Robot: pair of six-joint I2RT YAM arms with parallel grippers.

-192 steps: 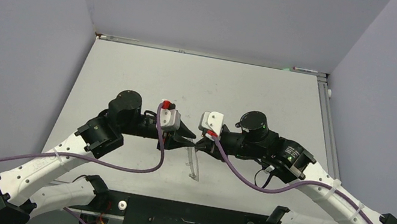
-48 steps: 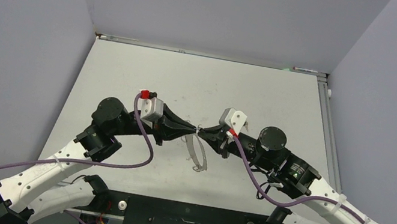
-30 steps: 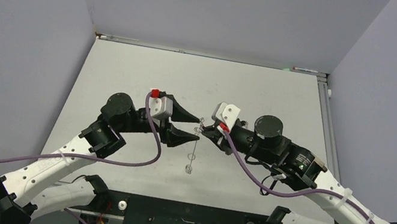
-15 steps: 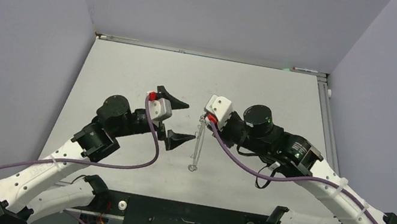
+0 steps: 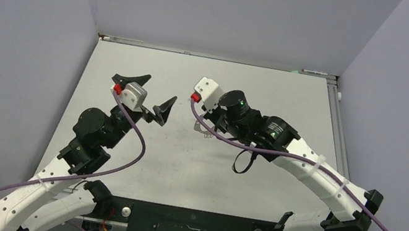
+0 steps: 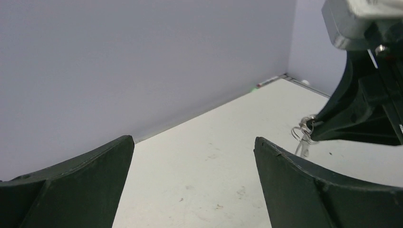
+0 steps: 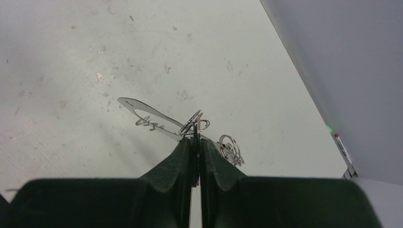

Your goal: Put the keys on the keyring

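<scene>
Two jaw states we noted: left gripper (image 5: 160, 88) gaped empty, upper left; right gripper (image 7: 196, 138) pinched the thin grey metal keyring hoop (image 7: 151, 111), frame centre. Keys unseen; ring held ready, locating a key seemed next.

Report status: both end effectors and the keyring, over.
Left end effector open, empty. Right end effector shut on the keyring. Keys not discernible. Nothing in the way.

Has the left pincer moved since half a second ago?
Yes. The left pincer moved left and toward the far edge of the table, away from the right pincer that holds the keyring.
</scene>
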